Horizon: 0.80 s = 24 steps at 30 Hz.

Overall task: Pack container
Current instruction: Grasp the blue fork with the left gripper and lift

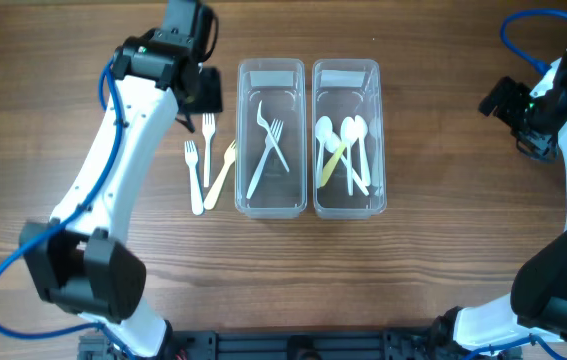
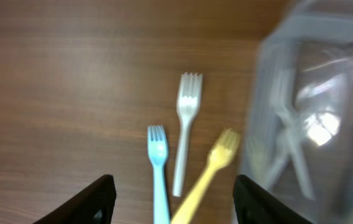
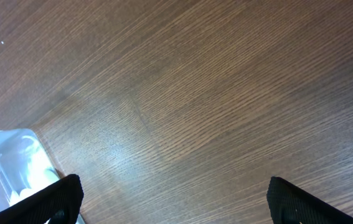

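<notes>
Two clear containers stand side by side. The left container (image 1: 271, 138) holds two white forks (image 1: 270, 145). The right container (image 1: 347, 138) holds several spoons (image 1: 345, 150), one yellow. Three loose forks lie on the table left of them: a white fork (image 1: 208, 135) (image 2: 187, 127), a pale blue fork (image 1: 194, 177) (image 2: 159, 168) and a yellow fork (image 1: 222, 174) (image 2: 208, 171). My left gripper (image 1: 203, 90) (image 2: 174, 202) is open and empty, above the loose forks. My right gripper (image 1: 503, 100) (image 3: 176, 199) is open and empty over bare table, far right.
The wooden table (image 1: 443, 260) carries only the containers and cutlery. The left container's wall (image 2: 313, 124) fills the right side of the left wrist view. A corner of the right container (image 3: 11, 165) shows at lower left in the right wrist view.
</notes>
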Tool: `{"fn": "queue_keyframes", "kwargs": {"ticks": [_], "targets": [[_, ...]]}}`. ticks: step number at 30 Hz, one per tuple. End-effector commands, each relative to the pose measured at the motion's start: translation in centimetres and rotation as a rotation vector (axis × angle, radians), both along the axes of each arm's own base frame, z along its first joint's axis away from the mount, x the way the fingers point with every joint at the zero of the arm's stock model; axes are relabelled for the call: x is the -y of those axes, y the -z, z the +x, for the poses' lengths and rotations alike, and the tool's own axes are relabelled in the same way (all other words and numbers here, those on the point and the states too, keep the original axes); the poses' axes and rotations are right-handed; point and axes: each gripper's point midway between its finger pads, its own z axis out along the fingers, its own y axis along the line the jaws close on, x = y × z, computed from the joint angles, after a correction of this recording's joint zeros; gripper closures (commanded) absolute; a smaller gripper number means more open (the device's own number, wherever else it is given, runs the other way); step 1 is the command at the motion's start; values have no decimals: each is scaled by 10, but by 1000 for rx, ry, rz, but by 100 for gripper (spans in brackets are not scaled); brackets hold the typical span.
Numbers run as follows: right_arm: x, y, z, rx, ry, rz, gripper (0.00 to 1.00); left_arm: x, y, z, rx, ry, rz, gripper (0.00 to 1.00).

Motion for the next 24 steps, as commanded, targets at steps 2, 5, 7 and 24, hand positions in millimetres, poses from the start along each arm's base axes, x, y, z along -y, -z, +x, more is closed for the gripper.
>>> {"fn": "queue_keyframes", "kwargs": {"ticks": [2,5,7,24], "targets": [[-3,5,-1,-11,-3,18,5,-28,103,-23,-219,-84,-91,40],[-3,5,-1,-11,-3,18,5,-40,123,-27,-239,-117,-107,45],[-3,5,-1,-11,-3,18,5,-45,129,-28,-238,-128,-108,46],[-3,5,-1,-11,-3,18,5,-25,178,-75,-355,-10,-154,57]]}}
